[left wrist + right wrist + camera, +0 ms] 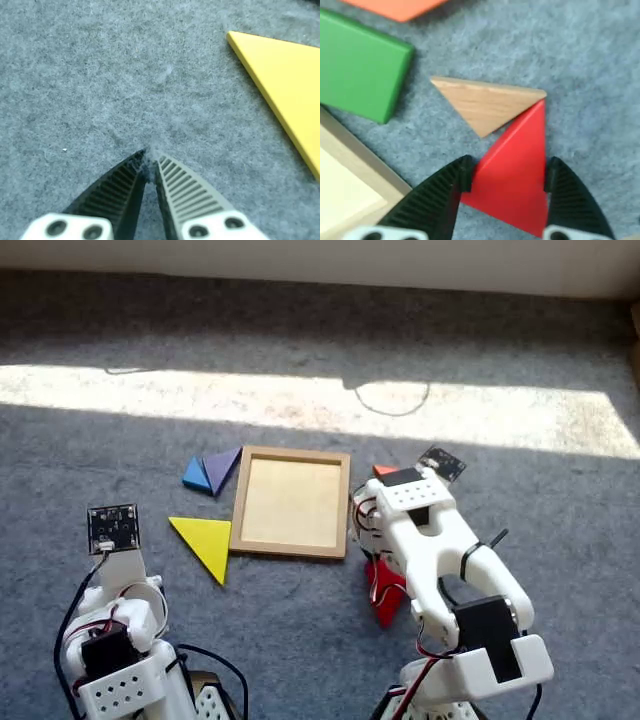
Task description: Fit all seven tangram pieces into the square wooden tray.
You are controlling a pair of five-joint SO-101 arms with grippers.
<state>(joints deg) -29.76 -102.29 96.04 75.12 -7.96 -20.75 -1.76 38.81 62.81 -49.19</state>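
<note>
The square wooden tray [238, 510] lies empty in the middle of the carpet, and its corner [365, 167] shows in the right wrist view. My right gripper [507, 172] is open and straddles a red triangle [512, 185], one finger close to each edge. A wooden triangle [487, 105] touches the red one's tip, with a green piece [360, 70] and an orange piece [395, 7] beyond. Left of the tray lie a yellow triangle [205, 542], a blue piece [196, 475] and a purple triangle [222, 466]. My left gripper [150, 159] is shut over bare carpet, apart from the yellow triangle [285, 75].
Grey carpet covers the whole floor, with a bright band of sunlight [320, 405] behind the tray. A thin cable loop [390, 398] lies in that band. The right arm [430, 540] hides part of the pieces right of the tray.
</note>
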